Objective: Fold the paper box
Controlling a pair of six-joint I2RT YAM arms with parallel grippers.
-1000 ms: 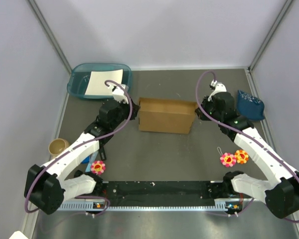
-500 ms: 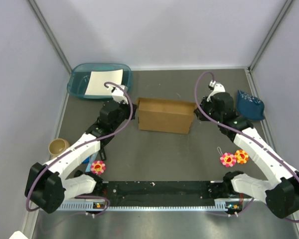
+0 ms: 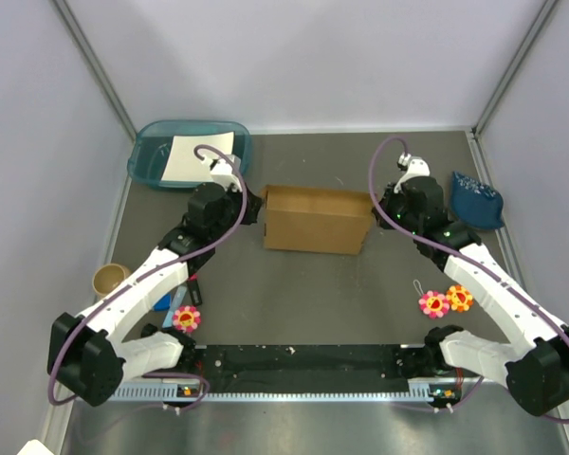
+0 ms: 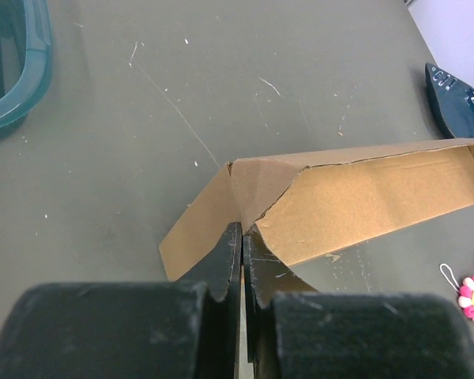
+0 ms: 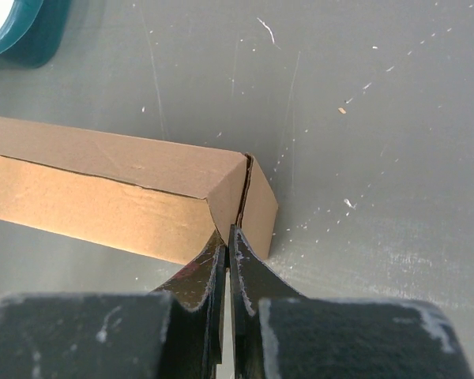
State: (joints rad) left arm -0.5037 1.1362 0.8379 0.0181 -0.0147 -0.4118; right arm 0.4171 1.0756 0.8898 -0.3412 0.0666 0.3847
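Moved: the left arm has swung slightly toward the far side and its claw has clamped shut; the box and the right arm sit much as before.
Box: the paper box (image 3: 315,220) lies mid-bench (image 3: 313,303) between the two claws, its left end flap splayed outward.
Left claw (image 4: 242,233): clenched, tips at the box's left end; I cannot tell whether it pinches any cardboard.
Right claw (image 5: 227,233): clenched, tips touching the right corner seam.
Risk: the splayed flap may spring open, and uneven pushing could skid the box or crush a corner.
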